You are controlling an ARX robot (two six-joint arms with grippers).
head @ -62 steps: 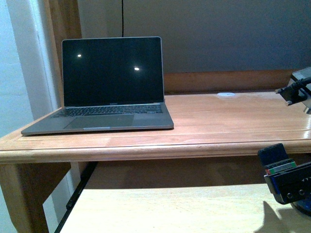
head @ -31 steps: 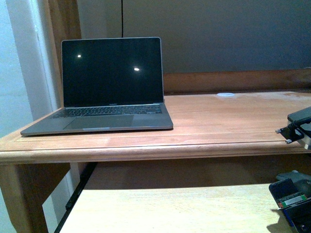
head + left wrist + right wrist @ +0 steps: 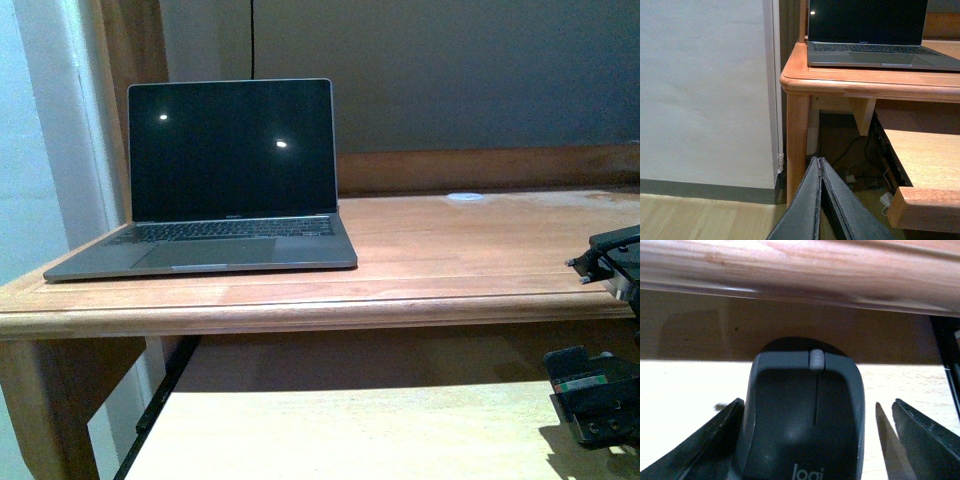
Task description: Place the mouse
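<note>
Wooden desk [image 3: 450, 250] with open laptop [image 3: 230, 170] and small white disc [image 3: 464, 196]; mouse [image 3: 802, 415] on pale lower shelf [image 3: 350, 430]

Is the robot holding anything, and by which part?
Nothing looks held. The dark grey domed plastic mouse sits between the right gripper's open fingers, one clear of it. The left gripper is shut, empty.

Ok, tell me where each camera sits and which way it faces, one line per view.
Front: on the robot's body, facing the desk and open laptop; the right arm shows at the right edge.
Left wrist: low by the desk's corner, facing the laptop; the shut left gripper shows.
Right wrist: below the desk's edge, facing the mouse between the fingers of the open right gripper.
Front and left wrist views share the laptop and desk.
</note>
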